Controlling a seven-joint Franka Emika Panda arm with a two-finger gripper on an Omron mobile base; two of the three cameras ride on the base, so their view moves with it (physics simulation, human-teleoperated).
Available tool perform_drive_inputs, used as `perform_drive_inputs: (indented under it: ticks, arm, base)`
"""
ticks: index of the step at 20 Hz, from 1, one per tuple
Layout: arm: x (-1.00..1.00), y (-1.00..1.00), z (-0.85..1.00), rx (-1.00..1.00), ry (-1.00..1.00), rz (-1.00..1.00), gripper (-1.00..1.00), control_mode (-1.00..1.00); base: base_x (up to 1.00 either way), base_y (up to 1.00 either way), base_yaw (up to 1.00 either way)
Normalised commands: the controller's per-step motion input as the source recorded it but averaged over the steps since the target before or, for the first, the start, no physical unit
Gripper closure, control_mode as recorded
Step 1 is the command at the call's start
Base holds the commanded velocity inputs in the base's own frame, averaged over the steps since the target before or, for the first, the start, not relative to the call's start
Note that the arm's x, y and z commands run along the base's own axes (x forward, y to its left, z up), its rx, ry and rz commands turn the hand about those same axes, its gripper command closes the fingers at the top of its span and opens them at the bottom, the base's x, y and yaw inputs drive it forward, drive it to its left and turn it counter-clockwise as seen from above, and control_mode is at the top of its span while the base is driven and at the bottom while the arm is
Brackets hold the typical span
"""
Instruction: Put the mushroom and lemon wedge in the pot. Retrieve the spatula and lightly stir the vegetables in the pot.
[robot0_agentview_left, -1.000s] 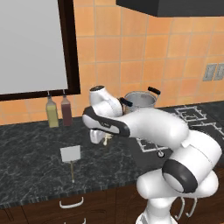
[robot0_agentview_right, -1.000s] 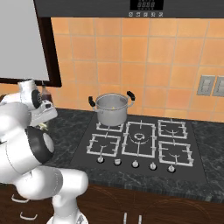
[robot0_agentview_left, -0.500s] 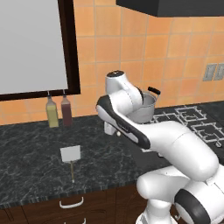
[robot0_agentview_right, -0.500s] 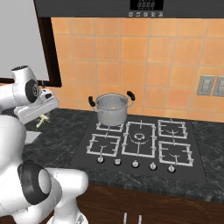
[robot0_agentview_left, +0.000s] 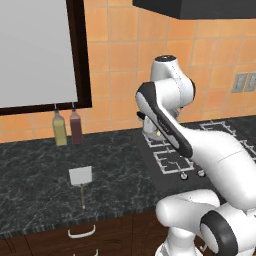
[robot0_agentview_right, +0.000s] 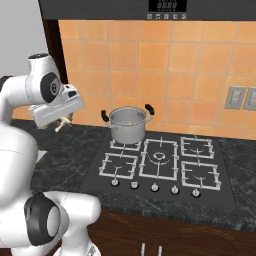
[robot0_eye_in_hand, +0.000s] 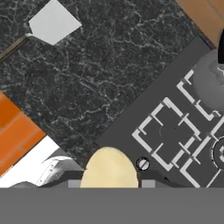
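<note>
Two bottles stand at the counter's (robot0_agentview_left: 110, 165) back edge beneath the dark-framed window (robot0_agentview_left: 35, 50): a yellow bottle (robot0_agentview_left: 59, 129) on the left, a dark red bottle (robot0_agentview_left: 76, 126) just beside it on the right. A black cooktop (robot0_agentview_right: 160, 162) with five burner grates and five front knobs occupies the counter's right part. Two outlets (robot0_agentview_right: 242, 98) sit on the orange tile wall (robot0_agentview_right: 165, 65), a hood (robot0_agentview_left: 200, 7) above.
</note>
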Motion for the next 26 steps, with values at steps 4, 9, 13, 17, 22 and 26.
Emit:
perform_drive_inputs:
  ticks: [4, 9, 13, 17, 22, 26]
  arm:
    - [0.04, -0.69, 0.61, 0.05, -0.04, -0.06, 1.0, -1.0]
    - [0.36, -0.67, 0.21, 0.08, -0.02, -0.01, 1.0, -1.0]
    - [0.55, -0.42, 0.03, 0.08, 0.0, -0.03, 1.0, -1.0]
    - [0.83, -0.1, 0.0, 0.0, 0.09, -0.11, 1.0, -1.0]
    - [0.7, -0.2, -0.01, 0.0, 0.02, -0.09, 1.0, -1.0]
    - [0.56, -0.33, -0.24, 0.0, -0.01, -0.01, 1.0, -1.0]
  base:
    - [0.0, 0.0, 0.0]
    - [0.0, 0.0, 0.0]
    - [0.0, 0.0, 0.0]
    - [0.0, 0.0, 0.0]
    - [0.0, 0.0, 0.0]
    - [0.0, 0.0, 0.0]
